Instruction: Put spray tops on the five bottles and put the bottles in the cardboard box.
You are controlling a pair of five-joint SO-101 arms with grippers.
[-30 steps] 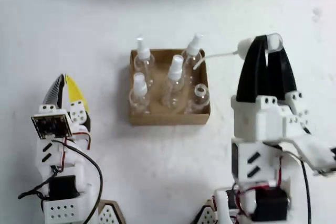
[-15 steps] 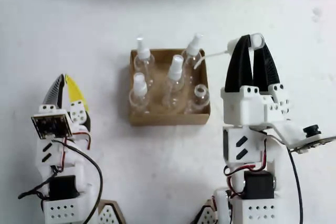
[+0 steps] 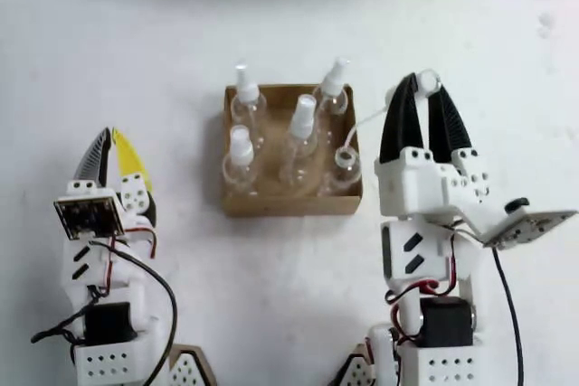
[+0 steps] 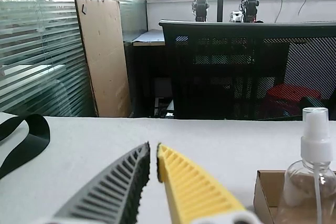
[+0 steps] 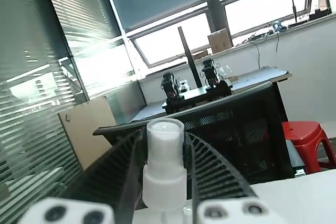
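A cardboard box (image 3: 237, 202) in the middle of the table holds several clear bottles. A bottle (image 3: 246, 108) at the back left and others carry white spray tops. The front right bottle (image 3: 345, 169) has an open neck. Just right of the box, my right gripper (image 3: 419, 88) is shut on a white spray top (image 5: 164, 169), whose thin tube (image 3: 364, 124) slants down toward that open bottle. My left gripper (image 3: 110, 149), grey and yellow, is shut with nothing in it, well left of the box. In the left wrist view its fingertips (image 4: 152, 153) meet, with a capped bottle (image 4: 314, 182) and a corner of the box (image 4: 266, 190) beyond.
White table all around the box, with free room at the back and between the arms. A black strap (image 4: 26, 142) lies on the table far left of the left gripper. Arm bases stand at the near edge.
My right arm has drawn back and swung left toward the box with the spray top, bringing the tube's end over the open bottle. The left arm has not moved.
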